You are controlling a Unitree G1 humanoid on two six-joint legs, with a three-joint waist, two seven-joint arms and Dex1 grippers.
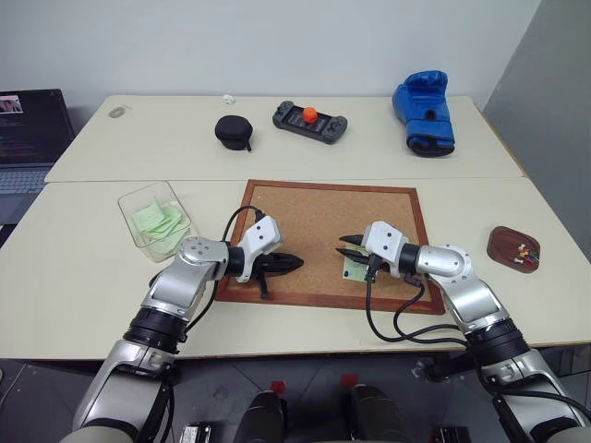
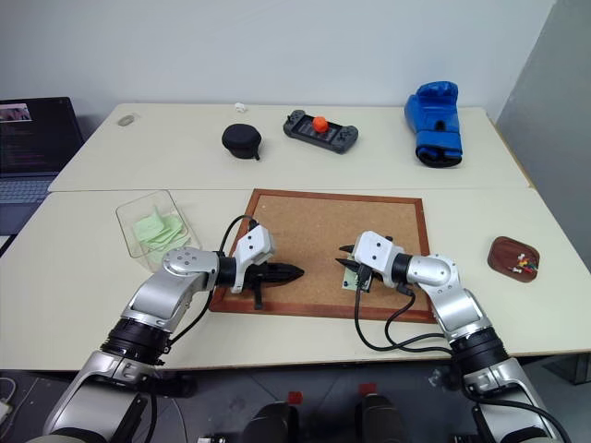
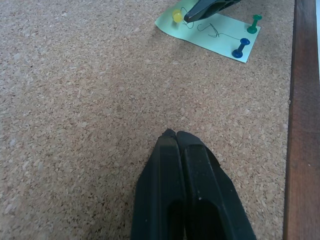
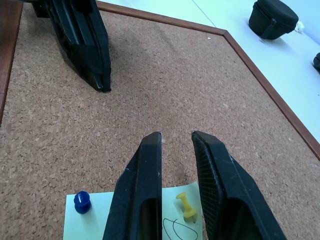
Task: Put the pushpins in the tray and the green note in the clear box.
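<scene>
green note: (image 3: pixel 209 31) pinned flat on the cork board (image 1: pixel 314 221), near its near edge, right of centre; a yellow pin, a green pin (image 3: pixel 254 23) and a blue pin (image 3: pixel 240 47) stand in it.
yellow pin: (image 4: pixel 186 207) lies just under the right gripper (image 4: pixel 176 137), between its two fingers and behind their tips; shaft runs roughly along the fingers.
right gripper: fingers slightly spread, pinching nothing; clearly the nearer arm.
left gripper: (image 1: pixel 295 262) pressed together, empty, well to the left over bare cork.
tray: (image 1: pixel 513 248) far right on the table, some pins already in it.
clear box: (image 1: pixel 152 220) left of the board, green slips inside.
judgement: next move likely a close on the yellow pin.
</scene>
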